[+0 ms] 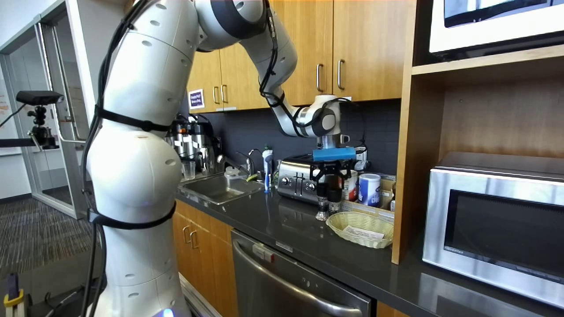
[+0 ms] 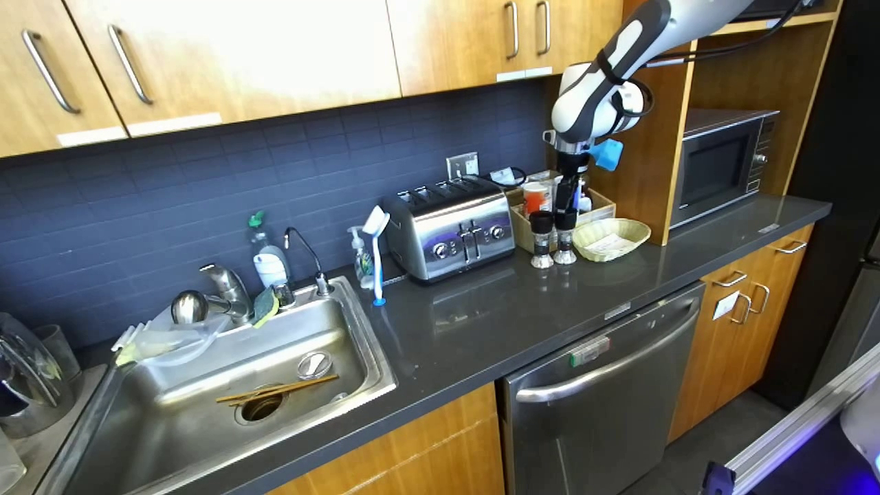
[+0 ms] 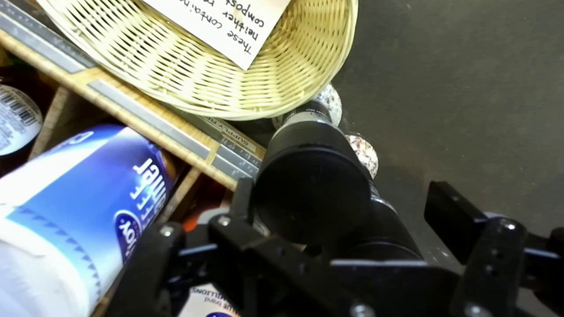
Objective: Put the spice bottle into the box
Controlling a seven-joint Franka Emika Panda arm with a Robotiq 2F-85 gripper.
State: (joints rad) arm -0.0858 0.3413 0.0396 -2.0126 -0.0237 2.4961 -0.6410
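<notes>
Two spice bottles, clear grinders with black caps, stand upright side by side on the counter: one bottle nearer the toaster, another bottle beside the box. The box is a shallow pale-yellow woven basket with a written paper in it. My gripper is open and points down at the bottles. In the wrist view both black caps show between its fingers; the left finger is close beside the nearer cap, and the right finger stands apart. Whether anything touches cannot be told.
Behind the bottles stands a wooden organizer holding a blue-and-white canister and other containers. A silver toaster is beside them. A wooden partition rises just past the basket, with a microwave beyond it.
</notes>
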